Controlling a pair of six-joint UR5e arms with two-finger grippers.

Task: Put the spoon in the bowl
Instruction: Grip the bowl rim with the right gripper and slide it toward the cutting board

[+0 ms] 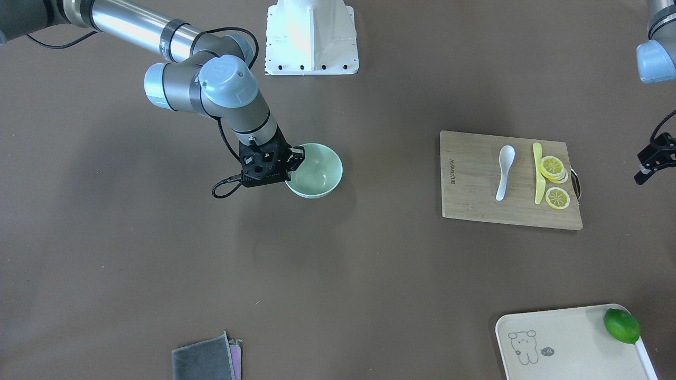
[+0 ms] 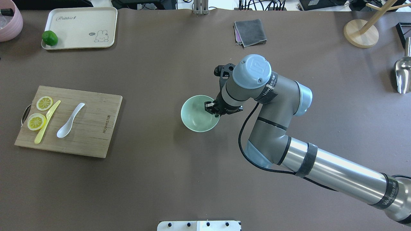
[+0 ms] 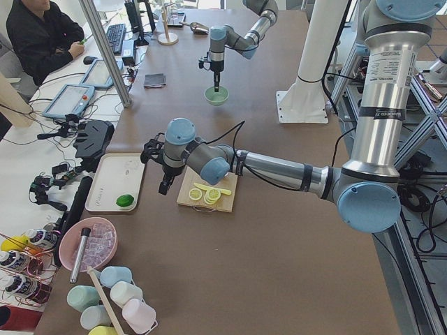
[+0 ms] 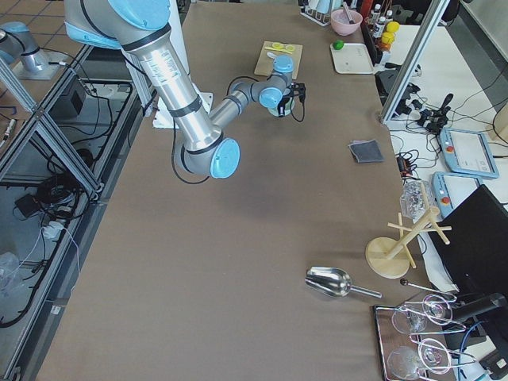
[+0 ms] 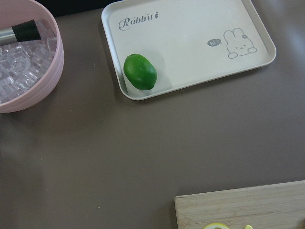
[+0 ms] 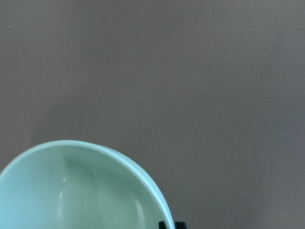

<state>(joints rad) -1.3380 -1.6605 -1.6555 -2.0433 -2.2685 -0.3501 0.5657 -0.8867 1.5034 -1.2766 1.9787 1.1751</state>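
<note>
Overhead exterior shows the small glossy white soup spoon (image 2: 70, 121) lying flat on a pale bamboo cutting board (image 2: 96, 128) near the table's left end, well apart from the round pale mint-green bowl (image 2: 188, 110), which sits about mid-table. The spoon's scoop points toward the robot's edge and its short handle toward the far edge. A long yellow plastic knife (image 2: 47, 122) lies just beside it, with cut lemon slices (image 2: 36, 122) beyond that, toward the left edge.

The right gripper (image 2: 212, 109) is at the bowl's rim on the side toward the table's right end. One finger is inside the wall and one outside, and it looks clamped on the rim, though the wrist hides the pads, so that is only likely. The left gripper (image 1: 650, 163) hangs above the table's left end, past the board. Its fingers are spread.

The spoon should be light, rigid and slick, probably glazed ceramic or hard plastic, so it may chip if dropped or squirt out of a hard pinch. The best hold is probably across the handle's narrow sides, about midway between the scoop and the tip. The fingers would come straight down and close gently, on the side away from the knife. Since it lies low on the board, the fingertips would need to reach almost to the wood.
</note>
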